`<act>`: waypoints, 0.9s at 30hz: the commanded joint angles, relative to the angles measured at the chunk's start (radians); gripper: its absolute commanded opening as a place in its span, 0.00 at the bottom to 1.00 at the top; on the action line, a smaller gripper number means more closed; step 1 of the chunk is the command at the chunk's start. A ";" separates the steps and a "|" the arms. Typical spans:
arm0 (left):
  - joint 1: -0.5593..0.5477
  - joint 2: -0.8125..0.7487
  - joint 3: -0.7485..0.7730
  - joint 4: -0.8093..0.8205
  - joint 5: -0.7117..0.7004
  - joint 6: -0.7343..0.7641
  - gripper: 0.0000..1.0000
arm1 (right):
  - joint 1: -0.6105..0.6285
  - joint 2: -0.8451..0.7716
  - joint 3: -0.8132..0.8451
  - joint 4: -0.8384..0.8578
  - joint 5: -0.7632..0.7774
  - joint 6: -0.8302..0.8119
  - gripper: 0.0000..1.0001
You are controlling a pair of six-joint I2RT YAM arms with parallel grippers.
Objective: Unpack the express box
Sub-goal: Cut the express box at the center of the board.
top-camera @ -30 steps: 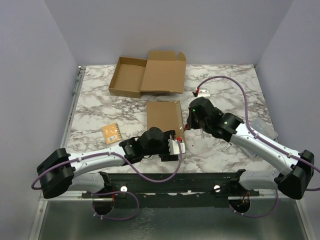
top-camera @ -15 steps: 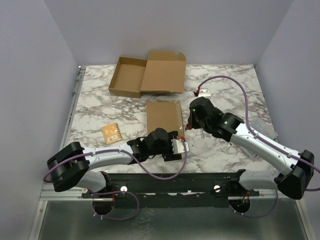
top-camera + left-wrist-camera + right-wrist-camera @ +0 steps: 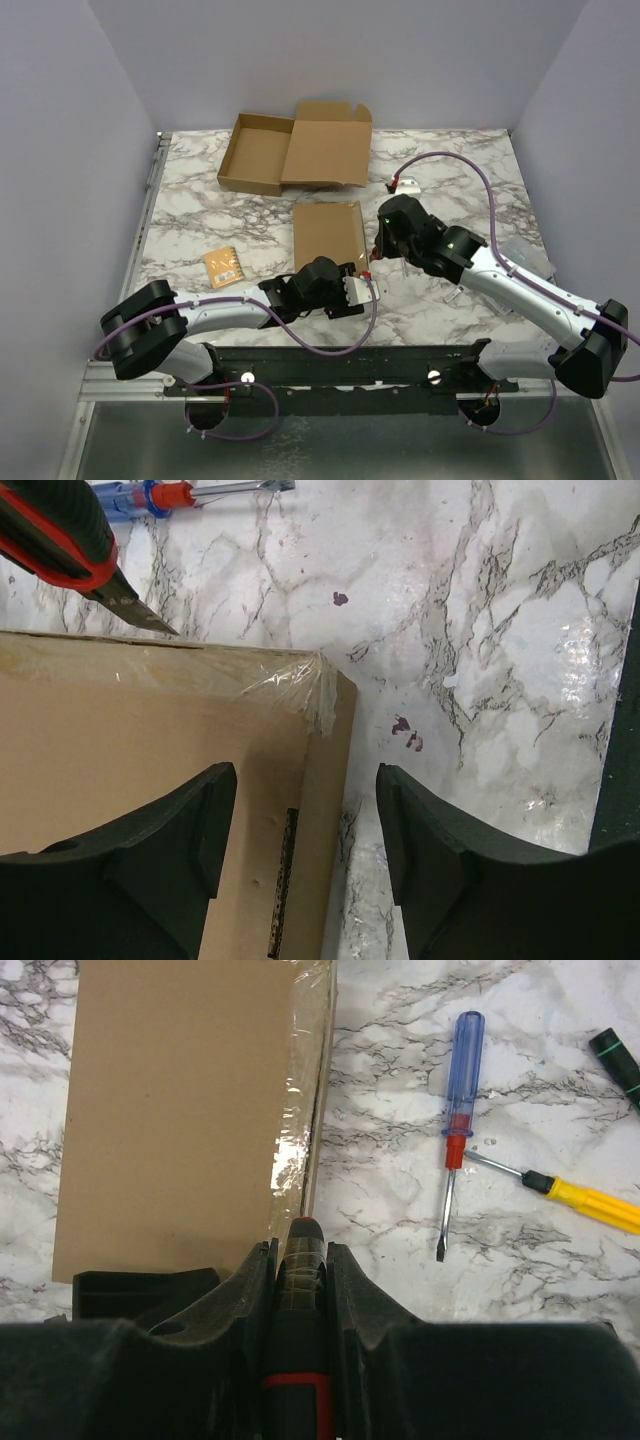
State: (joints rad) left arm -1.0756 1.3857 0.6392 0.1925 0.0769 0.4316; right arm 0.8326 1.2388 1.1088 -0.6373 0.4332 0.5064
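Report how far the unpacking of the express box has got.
Done: the right gripper is shut on the knife, its blade set at the taped edge of the sealed box.
In hand: the left gripper has its jaws open astride the box's near corner, seemingly to steady it.
Left: the tape looks uncut, the lid is closed, nothing is out. The open box at the back is a separate one.

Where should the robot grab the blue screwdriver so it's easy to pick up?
Grip the blue screwdriver by its handle, coming straight down from above. It lies flat on the marble table, and the handle is its thickest part, with bare table either side.
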 commanded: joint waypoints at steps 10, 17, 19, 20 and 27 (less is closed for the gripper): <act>-0.004 0.035 0.010 0.024 -0.058 -0.031 0.60 | 0.017 0.022 0.003 0.039 -0.005 0.022 0.00; -0.003 0.044 0.015 0.025 -0.069 -0.043 0.58 | 0.026 0.026 0.000 0.011 0.033 0.024 0.00; -0.003 0.046 0.016 0.024 -0.069 -0.044 0.58 | 0.029 0.017 0.003 0.006 0.036 0.025 0.00; -0.002 0.045 0.016 0.025 -0.069 -0.044 0.57 | 0.029 0.011 0.004 0.005 0.035 0.026 0.00; -0.003 0.044 0.016 0.027 -0.069 -0.047 0.57 | 0.031 -0.002 0.003 0.002 0.034 0.031 0.00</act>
State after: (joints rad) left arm -1.0756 1.4181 0.6392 0.2085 0.0257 0.4007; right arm 0.8566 1.2606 1.1088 -0.6273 0.4397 0.5236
